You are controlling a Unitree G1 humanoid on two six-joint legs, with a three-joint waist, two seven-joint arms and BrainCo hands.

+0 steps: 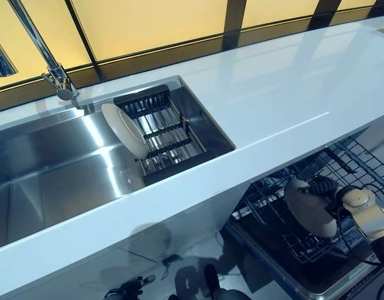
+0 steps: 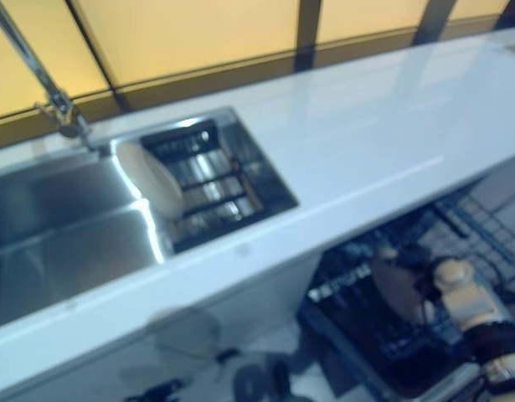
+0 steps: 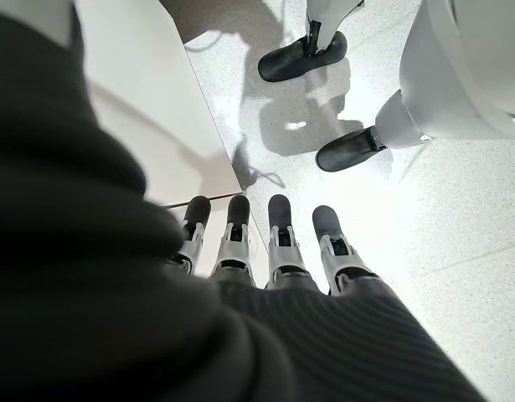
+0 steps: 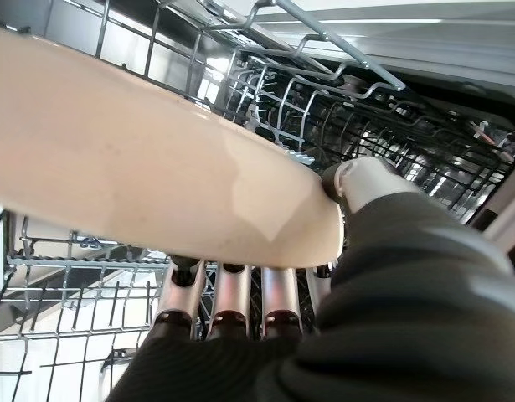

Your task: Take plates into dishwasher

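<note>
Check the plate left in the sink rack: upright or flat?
Upright on edge, tilted a little. The plate stands in the dark rack at the sink's right end, face showing, rim down.

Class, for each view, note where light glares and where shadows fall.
Left eye view: window light streaks the counter and glints off the sink floor; shadows darken the cabinet front below. Left wrist view: glare on the floor past the left hand, with dark shadows farther off. Right wrist view: a pale sheen on the plate in the right hand; rack wires glint.
</note>
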